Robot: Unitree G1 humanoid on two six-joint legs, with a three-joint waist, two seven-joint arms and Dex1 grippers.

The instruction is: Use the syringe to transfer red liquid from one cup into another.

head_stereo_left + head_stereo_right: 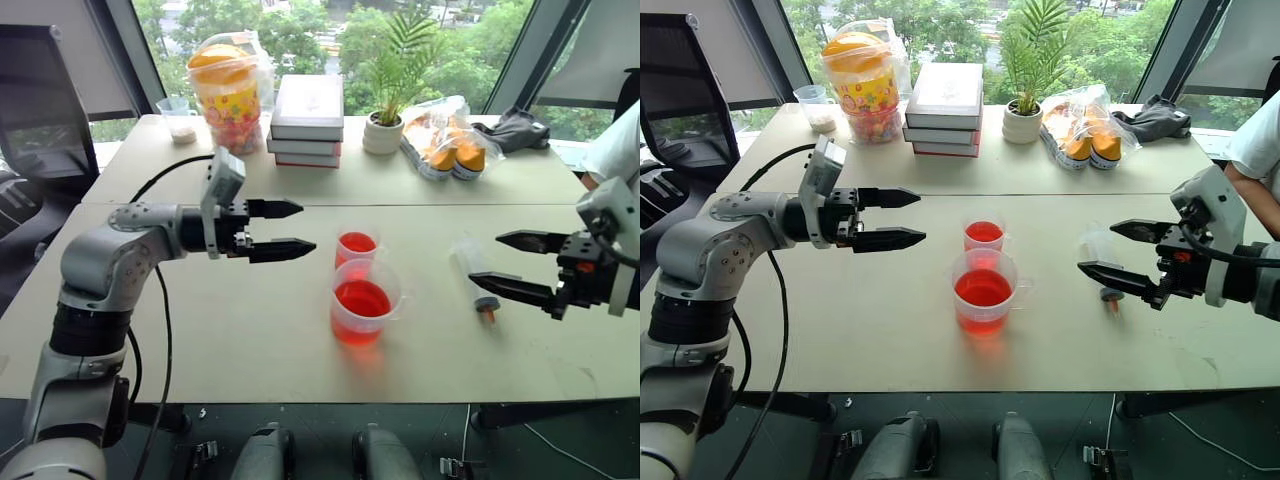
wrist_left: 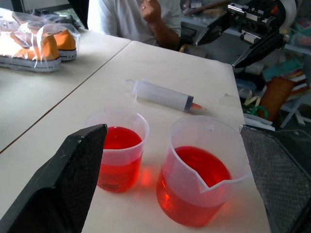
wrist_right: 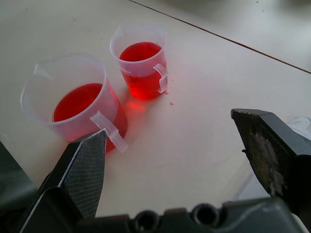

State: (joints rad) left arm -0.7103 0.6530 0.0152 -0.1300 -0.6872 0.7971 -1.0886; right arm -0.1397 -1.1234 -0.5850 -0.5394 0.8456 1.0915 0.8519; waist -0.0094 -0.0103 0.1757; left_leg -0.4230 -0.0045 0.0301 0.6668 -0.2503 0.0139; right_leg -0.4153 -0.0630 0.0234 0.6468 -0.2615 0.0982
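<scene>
the syringe [image 1: 474, 277] lies flat on the table [image 1: 250, 340], right of centre in the head view, just under the right gripper [image 1: 510, 262], whose fingers are spread wide and empty. the left gripper [image 1: 288, 229], also spread and holding nothing, hovers at centre left, pointing toward the two cups. the small cup [image 1: 356, 247] and the large beaker [image 1: 364, 301] both hold red liquid [image 1: 362, 298] and stand close together. the risk: a smooth round barrel may roll from a glancing pinch, or a sweeping finger may tip a cup.

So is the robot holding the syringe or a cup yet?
No, nothing is held. Both the left gripper and right gripper are open, and the syringe lies on the table.
</scene>
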